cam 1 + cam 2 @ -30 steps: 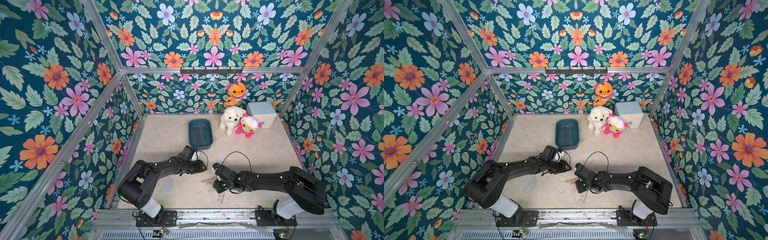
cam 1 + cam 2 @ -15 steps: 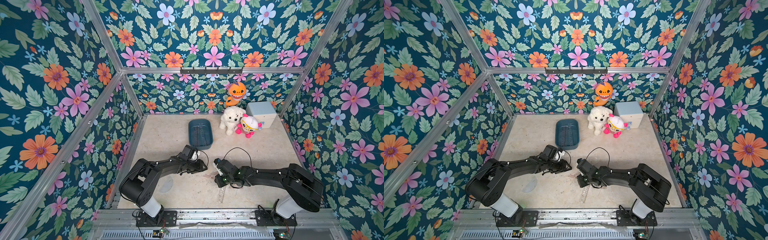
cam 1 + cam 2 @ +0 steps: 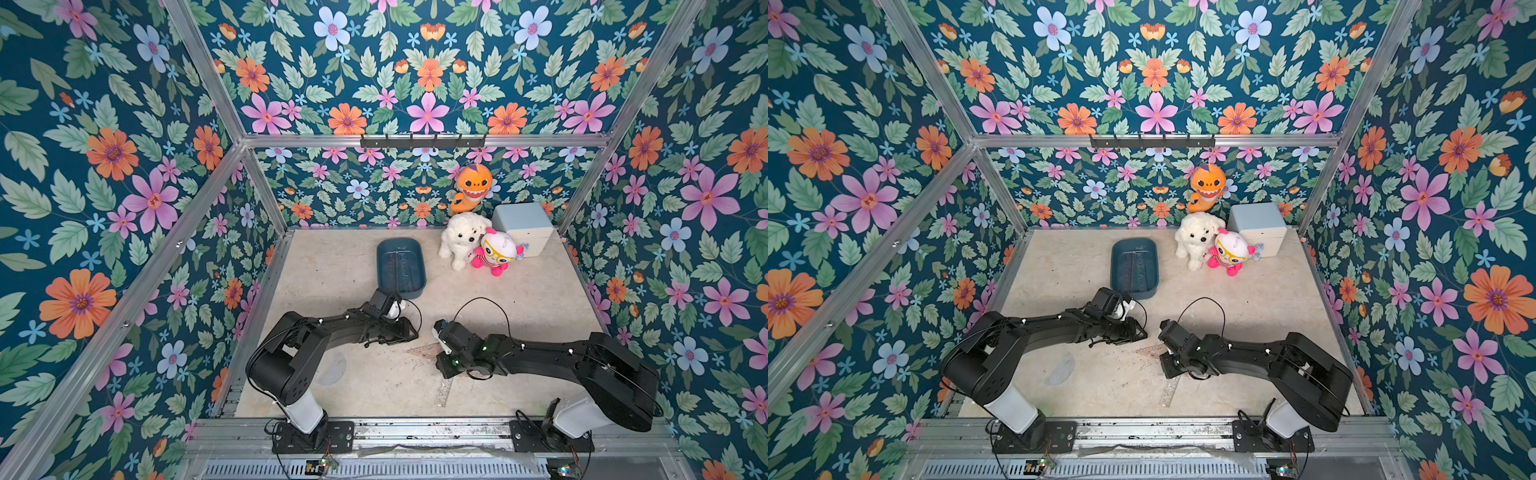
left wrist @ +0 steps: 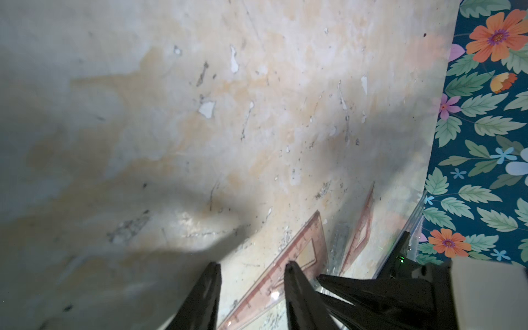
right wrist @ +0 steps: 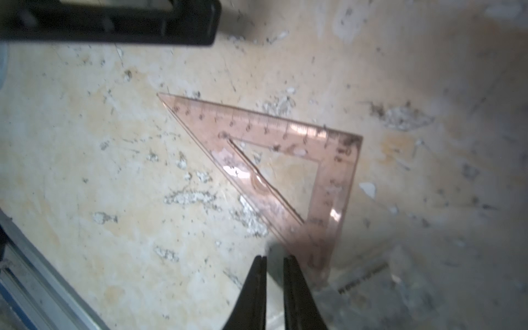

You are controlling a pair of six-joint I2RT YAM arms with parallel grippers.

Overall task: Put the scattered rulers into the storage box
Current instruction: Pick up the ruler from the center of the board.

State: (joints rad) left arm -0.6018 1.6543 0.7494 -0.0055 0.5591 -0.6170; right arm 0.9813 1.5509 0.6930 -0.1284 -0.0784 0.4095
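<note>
**While loose items remain, attention falls on the pink set square**

Although the table is broad, the work sits at its near centre. The storage box stands far, left of centre, with what looks like a long ruler lying inside.

Outside the box:
- The protractor lies near left.
- The clear straight ruler lies near, right of centre.
- The set square lies flat between the two arms.

The left gripper is released, jaws apart and empty, one tip over the square's edge. The right gripper is all but clenched, with only a slit and nothing seen in it, beside the square's corner.

Assessment: the square is likely light, stiff, thin and slick. Lying flat, it offers little grip at its outer edges. Lever a corner up, or pinch the band at the cut-out.
</note>
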